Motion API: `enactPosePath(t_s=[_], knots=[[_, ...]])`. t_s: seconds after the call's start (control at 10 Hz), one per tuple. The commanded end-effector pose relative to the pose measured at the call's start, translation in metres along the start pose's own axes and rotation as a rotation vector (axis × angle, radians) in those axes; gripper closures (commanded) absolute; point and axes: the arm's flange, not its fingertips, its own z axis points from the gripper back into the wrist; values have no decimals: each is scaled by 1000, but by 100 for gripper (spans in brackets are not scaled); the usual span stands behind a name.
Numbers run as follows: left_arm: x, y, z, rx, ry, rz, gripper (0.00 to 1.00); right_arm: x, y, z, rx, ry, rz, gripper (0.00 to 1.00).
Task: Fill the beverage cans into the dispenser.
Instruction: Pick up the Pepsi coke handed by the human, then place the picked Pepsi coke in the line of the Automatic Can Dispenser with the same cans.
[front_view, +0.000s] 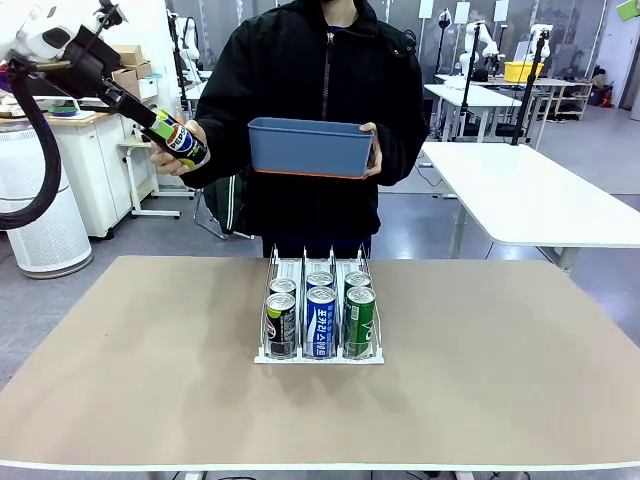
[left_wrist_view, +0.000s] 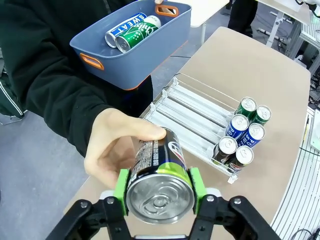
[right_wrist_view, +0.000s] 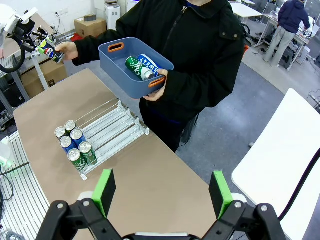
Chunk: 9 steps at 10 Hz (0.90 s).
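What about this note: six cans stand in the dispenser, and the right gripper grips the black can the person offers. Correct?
No: the left gripper grips the black can, as the left wrist view shows; the right gripper is open. Rest stands.

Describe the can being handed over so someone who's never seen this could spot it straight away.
Find the person in the black jacket across the table, holding a blue bin. Their other hand, out to the robot's left, meets the left gripper. The can there is black and green, clamped between green-padded fingers, the only one neither in the bin nor in the dispenser.
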Motion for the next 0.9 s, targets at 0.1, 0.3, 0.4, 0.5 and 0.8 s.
enactPosePath(t_s=[0.1, 0.3, 0.4, 0.5, 0.8], knots=[[-1, -2, 4, 14, 15, -15, 82, -1, 1, 0, 3, -1, -1, 0], [1, -7, 2, 34, 50, -26, 93, -1, 1, 0, 3, -1, -1, 0], [1, -1, 1, 7, 10, -11, 93, -1, 1, 0, 3, -1, -1, 0], [1, -1, 1, 7, 10, -11, 93, -1, 1, 0, 3, -1, -1, 0], [1, -1, 1, 7, 10, -11, 93, -1, 1, 0, 3, -1, -1, 0]])
